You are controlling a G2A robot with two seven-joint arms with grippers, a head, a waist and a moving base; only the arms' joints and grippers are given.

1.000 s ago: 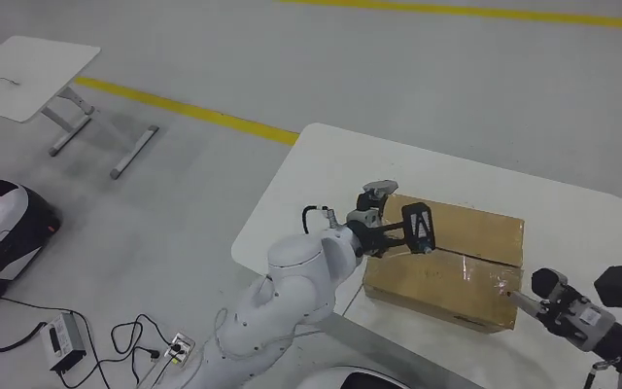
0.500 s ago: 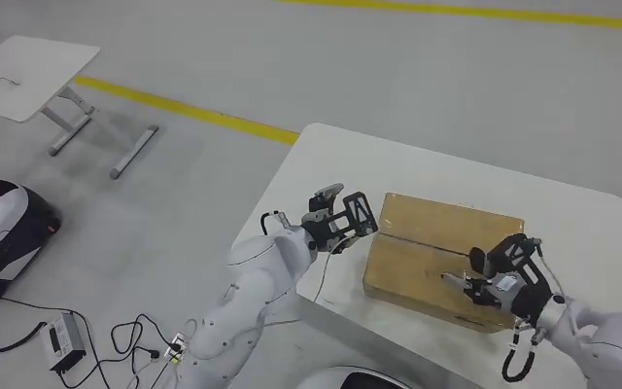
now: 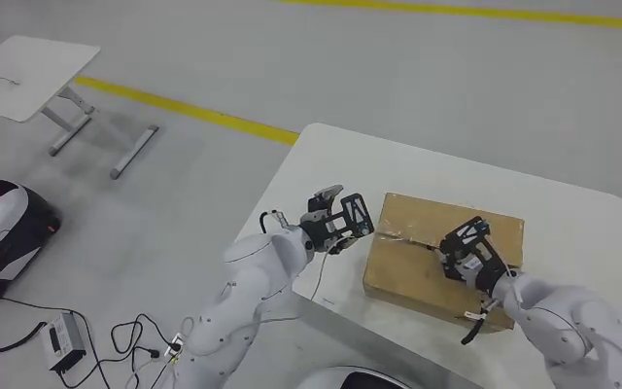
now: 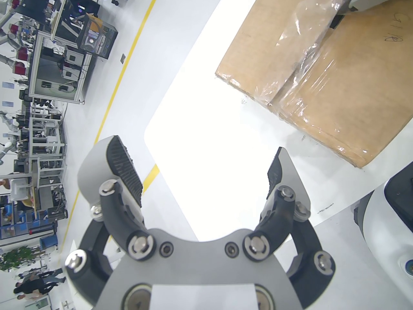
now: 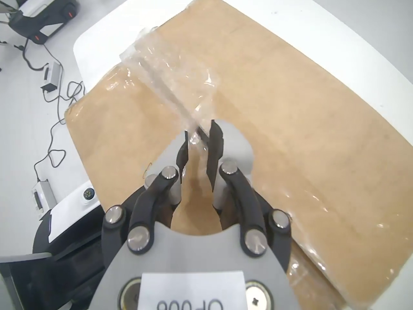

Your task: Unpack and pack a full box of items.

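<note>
The cardboard box [image 3: 428, 277] lies closed on the white tabletop [image 3: 321, 165], toward the robot's edge. The right pincer [image 5: 197, 137] sits above the box's top seam, its fingers nearly together and nipping one end of a strip of clear tape [image 5: 174, 78] — the strip rises off the seam, its other end stuck at the box's end face. The left pincer [image 4: 198, 159] hangs wide open over bare tabletop just beside that end — holding nothing
</note>
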